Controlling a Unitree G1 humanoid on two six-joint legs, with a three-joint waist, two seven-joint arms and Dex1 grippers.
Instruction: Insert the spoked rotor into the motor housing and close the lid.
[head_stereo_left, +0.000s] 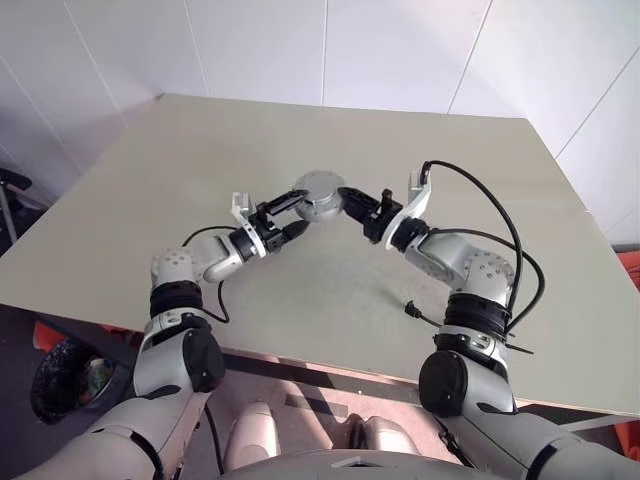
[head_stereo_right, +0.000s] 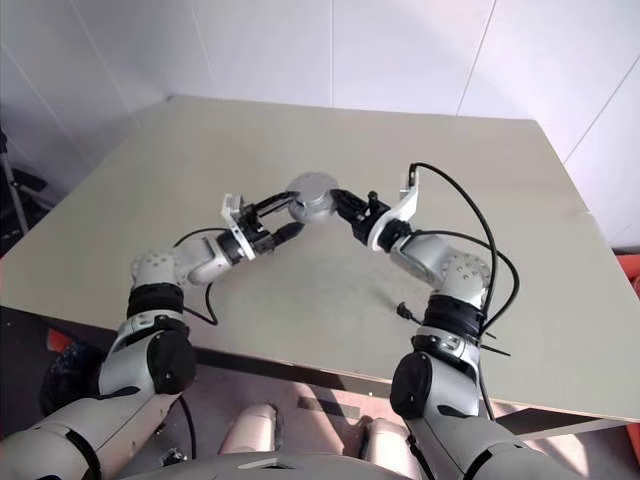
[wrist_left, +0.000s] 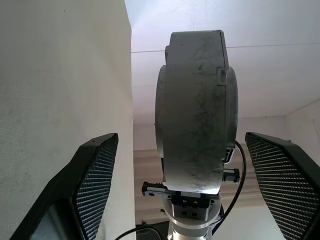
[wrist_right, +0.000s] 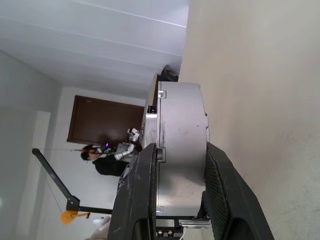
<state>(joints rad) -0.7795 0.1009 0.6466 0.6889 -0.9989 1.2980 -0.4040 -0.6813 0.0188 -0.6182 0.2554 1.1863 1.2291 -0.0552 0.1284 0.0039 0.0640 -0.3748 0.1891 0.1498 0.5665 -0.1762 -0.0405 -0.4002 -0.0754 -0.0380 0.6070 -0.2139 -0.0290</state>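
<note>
Right fingers clamp closed motor housing | left fingers wide, flanking it | arms level, converging

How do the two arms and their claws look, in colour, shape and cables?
Both arms are silver-grey with black joint bands. Each wrist carries a white bracket. The left claw and right claw each have two black fingers with finely gridded pads. Black cables loop along the right arm.

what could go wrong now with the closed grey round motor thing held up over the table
The closed round grey metal motor housing hangs above the beige table, pinched only by the right gripper; the left gripper stands open around it, not touching. A slip would likely drop it. Its smooth lid might also swing open.
</note>
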